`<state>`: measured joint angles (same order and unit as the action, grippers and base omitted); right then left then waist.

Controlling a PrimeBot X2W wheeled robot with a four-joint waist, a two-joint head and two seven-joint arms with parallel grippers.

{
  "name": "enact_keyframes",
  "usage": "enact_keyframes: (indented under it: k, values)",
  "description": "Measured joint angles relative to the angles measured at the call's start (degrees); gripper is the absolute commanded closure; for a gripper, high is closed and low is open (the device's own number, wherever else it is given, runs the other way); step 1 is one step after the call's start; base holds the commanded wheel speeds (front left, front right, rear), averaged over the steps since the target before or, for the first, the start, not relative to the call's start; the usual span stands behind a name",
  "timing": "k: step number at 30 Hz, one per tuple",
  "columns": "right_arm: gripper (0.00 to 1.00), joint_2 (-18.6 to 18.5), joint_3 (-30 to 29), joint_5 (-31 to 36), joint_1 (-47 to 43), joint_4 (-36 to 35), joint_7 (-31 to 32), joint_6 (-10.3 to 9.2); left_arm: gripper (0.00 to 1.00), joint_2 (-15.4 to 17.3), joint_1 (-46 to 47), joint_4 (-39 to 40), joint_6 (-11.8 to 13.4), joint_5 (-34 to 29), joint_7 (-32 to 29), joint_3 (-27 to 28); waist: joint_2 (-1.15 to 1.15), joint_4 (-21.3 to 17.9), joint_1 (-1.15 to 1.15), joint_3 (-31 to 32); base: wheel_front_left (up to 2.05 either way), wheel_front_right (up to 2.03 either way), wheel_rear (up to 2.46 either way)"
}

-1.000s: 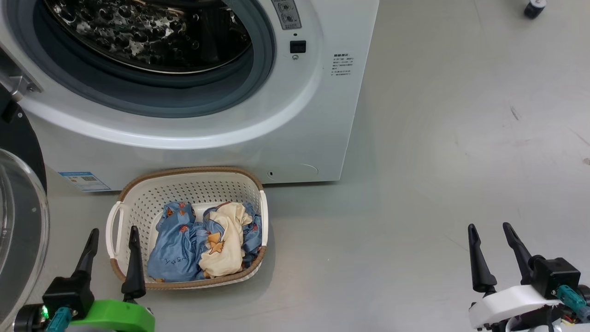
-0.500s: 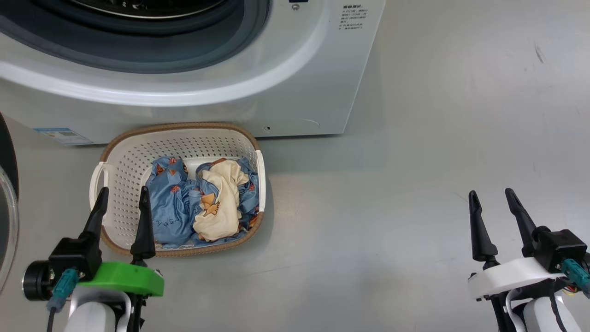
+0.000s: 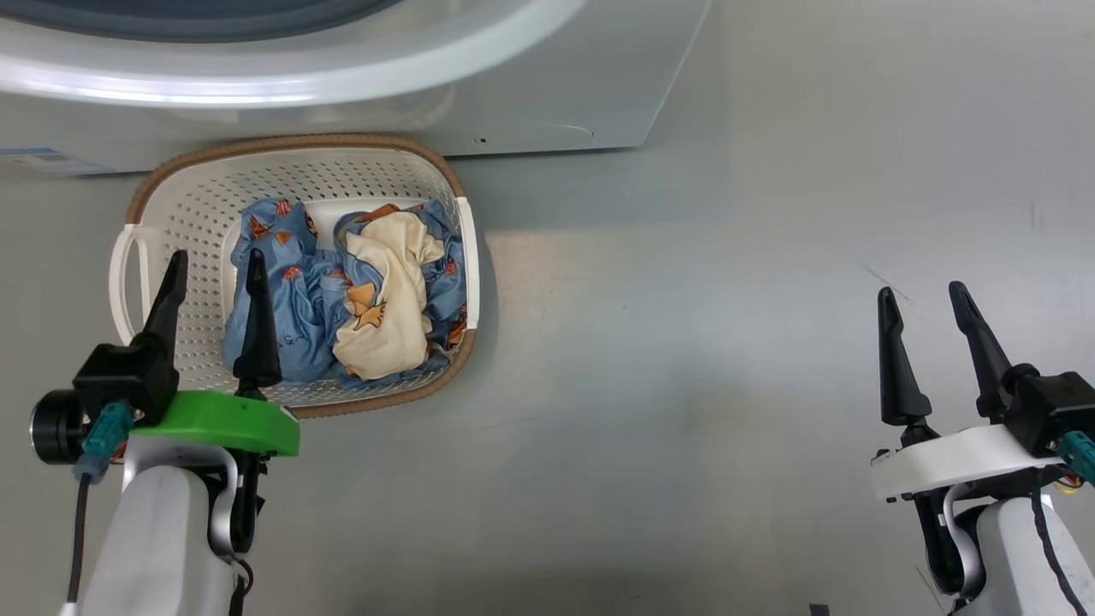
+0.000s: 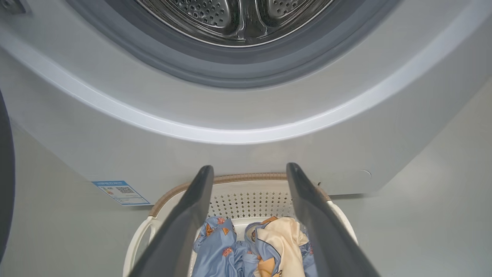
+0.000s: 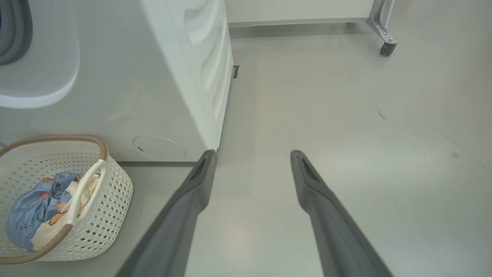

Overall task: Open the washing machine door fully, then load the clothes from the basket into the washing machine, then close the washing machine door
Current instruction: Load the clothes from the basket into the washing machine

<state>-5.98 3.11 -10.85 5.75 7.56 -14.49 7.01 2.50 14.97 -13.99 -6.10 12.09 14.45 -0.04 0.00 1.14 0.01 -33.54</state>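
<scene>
The clothes (image 3: 342,295) lie in a heap inside the basket (image 3: 188,214), which stands on the floor just in front of the washing machine (image 3: 547,85). The drum mouth is uncovered in the left wrist view, so I judge the door is already open and loading is the step in hand.

The left claw (image 3: 216,255) is spread wide and holds nothing. It hangs over the near left part of the basket, and the heap lies just ahead of it and a little to its right. In the left wrist view the garments sit low between its two fingers.

The cream garment lies long, from the machine side toward the robot.

The right claw (image 3: 921,289), also spread and empty, is well apart over bare floor, so the left arm is clearly the nearer one
</scene>
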Motion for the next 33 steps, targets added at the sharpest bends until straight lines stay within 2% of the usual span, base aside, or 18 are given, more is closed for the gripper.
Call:
enact_keyframes:
  k: [10,26,33]
  values:
    - [0.0,0.2,0.6,0.2,2.8,-0.8,0.0,0.0,0.0,2.4,9.2,-7.6,-0.4,0.0,-0.4,0.1,0.0,-0.9,0.0,-7.4,0.0,0.0,0.0]
    - [0.0,0.4,-0.5,0.2,4.7,-2.9,0.0,0.0,0.0,4.1,17.3,-17.9,-0.5,1.2,-2.9,0.9,0.0,-2.2,0.0,-15.8,0.0,0.0,0.0]
    - [0.0,0.4,-1.0,0.2,5.6,-3.6,0.0,0.0,0.0,6.5,21.6,-21.7,-0.5,0.9,-4.6,0.9,0.0,-2.3,0.0,-19.5,0.0,0.0,0.0]
